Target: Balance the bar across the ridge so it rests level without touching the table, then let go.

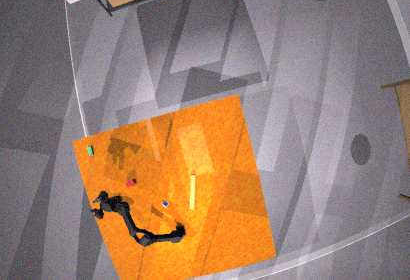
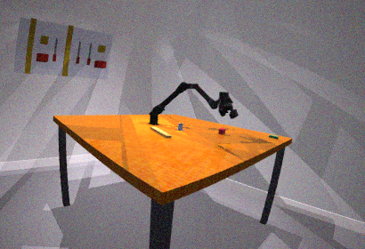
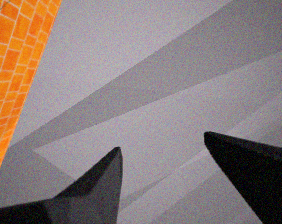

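Note:
A long pale yellow bar (image 1: 192, 192) (image 2: 160, 132) lies flat on the orange table (image 1: 252, 239) (image 2: 147, 166). A small blue block (image 1: 165, 203) (image 2: 180, 126) stands a little to one side of it. A small red block (image 1: 131, 183) (image 2: 222, 131) lies farther off, towards the gripper's side. Which small block is the ridge is too small to tell. My gripper (image 1: 93, 206) (image 2: 229, 116) (image 3: 162, 144) is open with nothing between its fingers. It hangs in the air near the table edge, away from the bar and blocks. In the wrist view neither the bar nor any block shows.
A small green piece (image 1: 90, 150) (image 2: 273, 137) lies near a table corner, beyond the red block. The arm reaches over the table from its base near the bar. The table edge shows at the left of the wrist view, with grey floor beside it.

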Robot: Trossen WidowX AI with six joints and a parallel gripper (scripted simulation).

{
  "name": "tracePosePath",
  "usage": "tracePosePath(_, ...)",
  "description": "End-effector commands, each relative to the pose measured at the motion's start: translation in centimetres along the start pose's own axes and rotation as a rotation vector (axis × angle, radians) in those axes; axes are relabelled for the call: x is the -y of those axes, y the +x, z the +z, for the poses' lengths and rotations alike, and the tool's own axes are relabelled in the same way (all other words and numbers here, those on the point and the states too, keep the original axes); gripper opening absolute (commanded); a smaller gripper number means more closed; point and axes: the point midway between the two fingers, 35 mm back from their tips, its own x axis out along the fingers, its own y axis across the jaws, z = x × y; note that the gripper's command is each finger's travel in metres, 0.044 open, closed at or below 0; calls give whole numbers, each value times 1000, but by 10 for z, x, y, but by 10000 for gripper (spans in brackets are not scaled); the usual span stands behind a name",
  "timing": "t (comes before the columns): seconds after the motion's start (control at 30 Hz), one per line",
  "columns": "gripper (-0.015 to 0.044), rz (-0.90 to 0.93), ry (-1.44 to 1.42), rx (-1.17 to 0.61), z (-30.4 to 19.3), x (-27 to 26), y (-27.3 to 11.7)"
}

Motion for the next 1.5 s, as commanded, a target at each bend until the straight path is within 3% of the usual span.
tracePosePath(0.0,315,86,140,-49,-15,-18,-23)
tracePosePath(0.73,315,498,972,-535,-72,-98,-211)
tracePosePath(1.47,315,701,1630,-1201,-37,-110,-409)
